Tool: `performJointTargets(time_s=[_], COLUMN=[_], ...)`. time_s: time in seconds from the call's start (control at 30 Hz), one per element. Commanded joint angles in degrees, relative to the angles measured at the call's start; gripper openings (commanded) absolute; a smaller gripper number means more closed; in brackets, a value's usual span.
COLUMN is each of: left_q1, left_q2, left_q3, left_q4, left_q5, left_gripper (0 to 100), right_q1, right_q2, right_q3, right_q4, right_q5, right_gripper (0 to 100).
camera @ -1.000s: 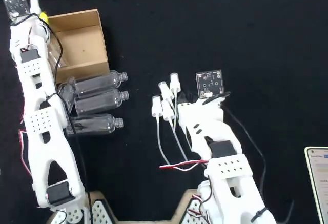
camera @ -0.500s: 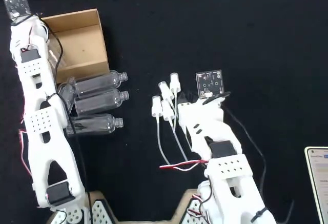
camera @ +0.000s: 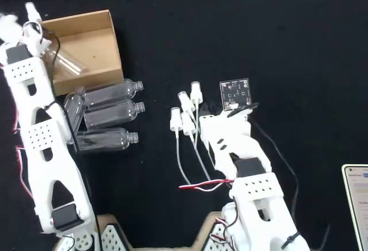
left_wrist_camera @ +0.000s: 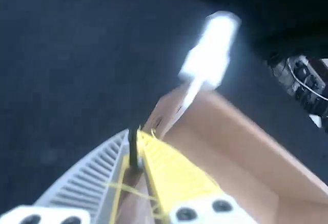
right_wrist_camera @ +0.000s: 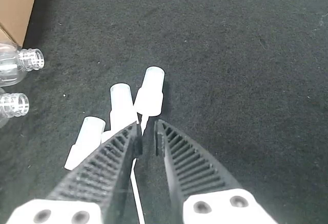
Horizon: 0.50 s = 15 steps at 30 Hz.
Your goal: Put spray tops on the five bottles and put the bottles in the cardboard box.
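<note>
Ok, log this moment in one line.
left gripper: at box edge, spray top beside it | right gripper: nearly shut above loose spray tops | bottles: three uncapped beside box, another bottle in box

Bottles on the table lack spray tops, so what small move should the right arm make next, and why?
Probably ease the right gripper forward and close on the nearest spray top: its jaws stand slightly apart well above the loose tops and their tubes.
</note>
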Motion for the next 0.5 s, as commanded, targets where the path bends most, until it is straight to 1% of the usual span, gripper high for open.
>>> performJointTargets(time_s=[0.0,0.07,0.13,0.23,0.3,0.37,0.47], left_q1=[-1.19,0.04,1.71,4.53,5.85,6.99,7.08], left_q2=[-7.03,-7.91,-8.88,-11.96,-13.36,-13.71,-13.36], left_q3=[-2.86,-2.86,-2.95,-2.77,-2.77,-2.77,-2.68], left_q4=[10.64,13.10,13.27,13.54,12.84,10.29,4.75], left_q5=[9.32,11.34,11.96,10.99,8.18,5.01,2.73], left_gripper=[3,3,3,3,4,10,19], right_q1=[1.05,1.05,1.05,1.05,1.05,1.05,1.05], right_q2=[-1.27,-1.27,-1.27,-1.10,-1.19,-1.19,-1.10], right_q3=[-0.66,-0.48,-0.40,-0.40,-0.40,-0.40,-0.40], right_q4=[-1.58,-1.58,-1.58,-1.58,-1.58,-1.67,-1.67], right_q5=[-0.26,-0.26,-0.26,-0.26,-0.26,-0.26,-0.26], right_gripper=[5.7,5.7,5.7,5.7,5.7,5.7,5.7])
